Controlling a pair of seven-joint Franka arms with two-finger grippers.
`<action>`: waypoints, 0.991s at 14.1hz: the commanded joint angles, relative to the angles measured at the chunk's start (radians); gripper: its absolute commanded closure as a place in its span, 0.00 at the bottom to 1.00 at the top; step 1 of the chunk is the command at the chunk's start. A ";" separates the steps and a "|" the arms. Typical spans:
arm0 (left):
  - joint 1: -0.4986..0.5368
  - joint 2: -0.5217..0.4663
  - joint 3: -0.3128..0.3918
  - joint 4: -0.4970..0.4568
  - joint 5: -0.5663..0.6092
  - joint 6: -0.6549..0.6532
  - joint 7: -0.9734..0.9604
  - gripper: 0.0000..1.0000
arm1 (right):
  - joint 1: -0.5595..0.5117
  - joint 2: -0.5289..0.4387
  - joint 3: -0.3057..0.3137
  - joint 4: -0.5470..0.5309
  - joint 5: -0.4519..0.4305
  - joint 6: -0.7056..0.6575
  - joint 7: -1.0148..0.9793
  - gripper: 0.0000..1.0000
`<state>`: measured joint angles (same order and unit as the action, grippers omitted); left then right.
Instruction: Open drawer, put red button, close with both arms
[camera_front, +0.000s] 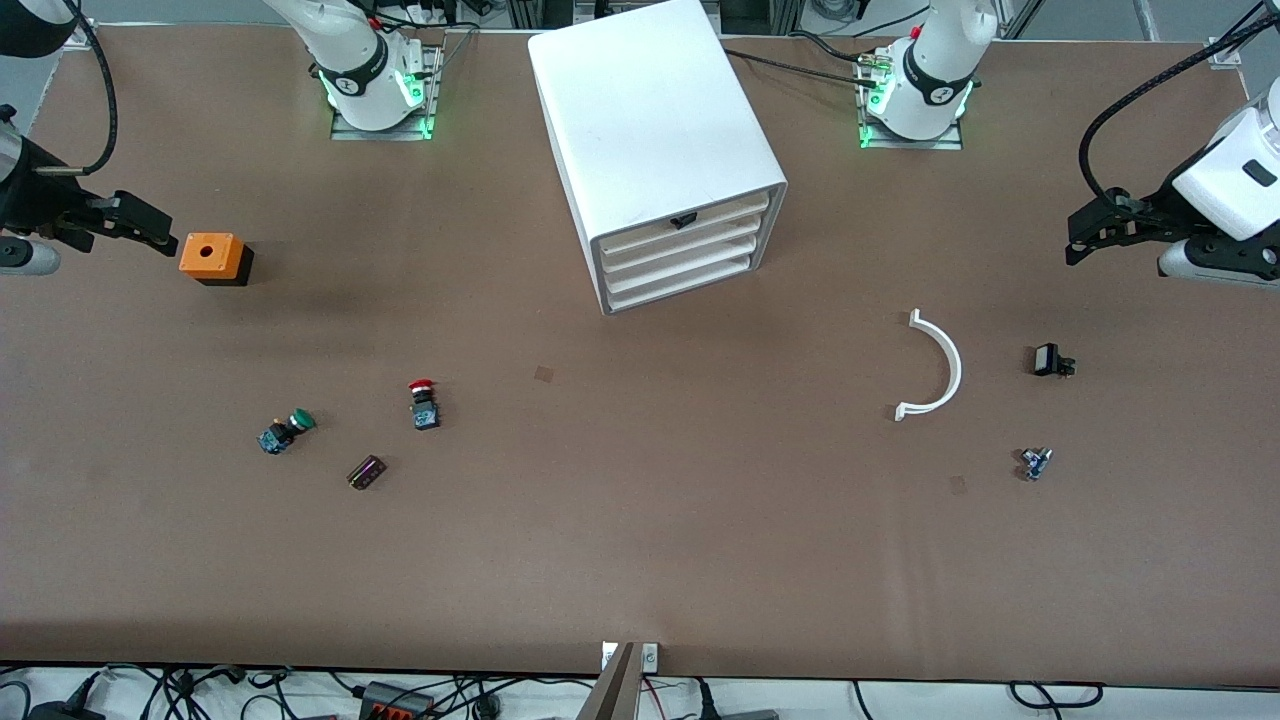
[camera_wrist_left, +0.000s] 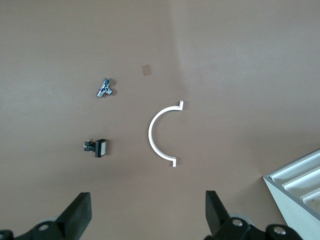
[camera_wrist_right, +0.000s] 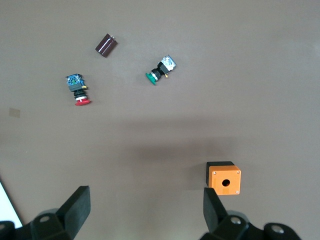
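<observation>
Front view first: the brown worktop (camera_front: 640, 540) is a plain matte sheet with a couple of small tape-like patches on it, and cables run along the edge closest to the camera. A white drawer cabinet (camera_front: 655, 140) sits between the two arm bases, all drawers shut. The red button (camera_front: 423, 403) lies on its side out on the worktop, nearer the camera than the cabinet and toward the right arm's end. The green button (camera_front: 285, 432) and a small dark brown block (camera_front: 366, 472) are close by it, and the orange box (camera_front: 213, 258) sits nearer the bases. Toward the left arm's end there's a white curved bracket (camera_front: 932, 367), a small black switch part (camera_front: 1050, 360) and a tiny blue-and-metal part (camera_front: 1036, 462). The right tool (camera_front: 150, 232) hangs just beside the orange box, the left tool (camera_front: 1085, 232) over bare worktop at its own end.

Left wrist view: left tool (camera_wrist_left: 147, 215) fingers spread wide, nothing between them, above the bracket (camera_wrist_left: 160, 132), the black switch part (camera_wrist_left: 97, 147) and the blue-and-metal part (camera_wrist_left: 105, 87). A cabinet corner (camera_wrist_left: 300, 190) pokes in.

Right wrist view: right tool (camera_wrist_right: 146, 212) also spread and empty. The red button (camera_wrist_right: 77, 90), green button (camera_wrist_right: 161, 70), dark block (camera_wrist_right: 106, 45) and orange box (camera_wrist_right: 224, 177) all lie apart on the worktop.
</observation>
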<state>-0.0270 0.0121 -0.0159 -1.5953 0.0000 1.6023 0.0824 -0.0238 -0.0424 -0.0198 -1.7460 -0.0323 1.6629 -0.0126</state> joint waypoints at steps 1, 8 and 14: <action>-0.007 0.015 0.011 0.035 -0.014 -0.021 0.014 0.00 | -0.002 -0.010 0.003 -0.004 0.002 -0.009 -0.010 0.00; -0.013 0.045 0.002 0.063 -0.005 -0.050 0.016 0.00 | -0.001 -0.004 0.003 -0.006 0.002 -0.011 -0.009 0.00; -0.051 0.049 -0.006 0.063 -0.032 -0.255 0.023 0.00 | 0.012 0.076 0.003 -0.004 0.002 -0.023 -0.010 0.00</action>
<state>-0.0567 0.0455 -0.0212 -1.5684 -0.0051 1.4401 0.0860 -0.0180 -0.0001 -0.0169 -1.7556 -0.0323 1.6487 -0.0134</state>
